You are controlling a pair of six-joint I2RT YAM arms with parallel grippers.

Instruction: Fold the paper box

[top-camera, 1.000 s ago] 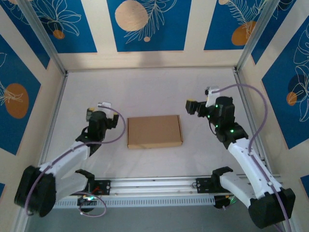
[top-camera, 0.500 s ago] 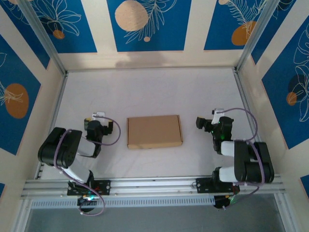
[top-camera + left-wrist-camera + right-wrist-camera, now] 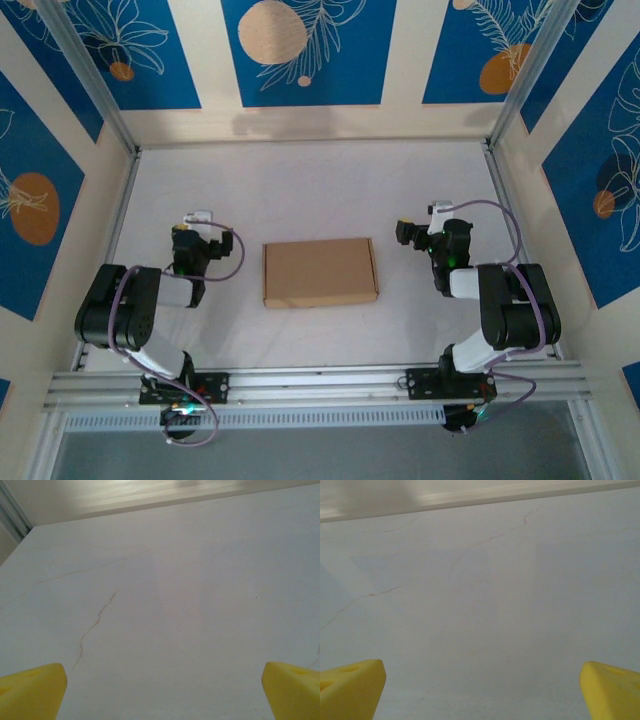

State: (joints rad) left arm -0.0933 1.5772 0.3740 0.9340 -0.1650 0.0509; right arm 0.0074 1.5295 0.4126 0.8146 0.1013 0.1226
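Observation:
The paper box [image 3: 320, 272] is plain brown cardboard and lies flat in the middle of the white table, showing as a closed shallow rectangle. My left gripper [image 3: 188, 238] rests low to its left, a hand's width clear of it. To the box's right, my right gripper [image 3: 412, 233] is also apart from it. In the left wrist view the left gripper [image 3: 162, 695] is open, its yellow fingertips [image 3: 30, 690] far apart over bare table. The right gripper [image 3: 482, 692] is open too, with nothing between its yellow fingertips [image 3: 351, 687].
A white table [image 3: 320, 190] is fenced by metal rails [image 3: 110, 230] at left, right and front. Blue-and-cream patterned walls [image 3: 300, 50] close the back and sides. Both arms are folded back near their bases [image 3: 185, 385]. Hairline cracks [image 3: 95, 620] mark the tabletop.
Both arms have folded down and back toward their bases, and the grippers now sit low beside the box. The box has not moved. Both grippers stayed open.

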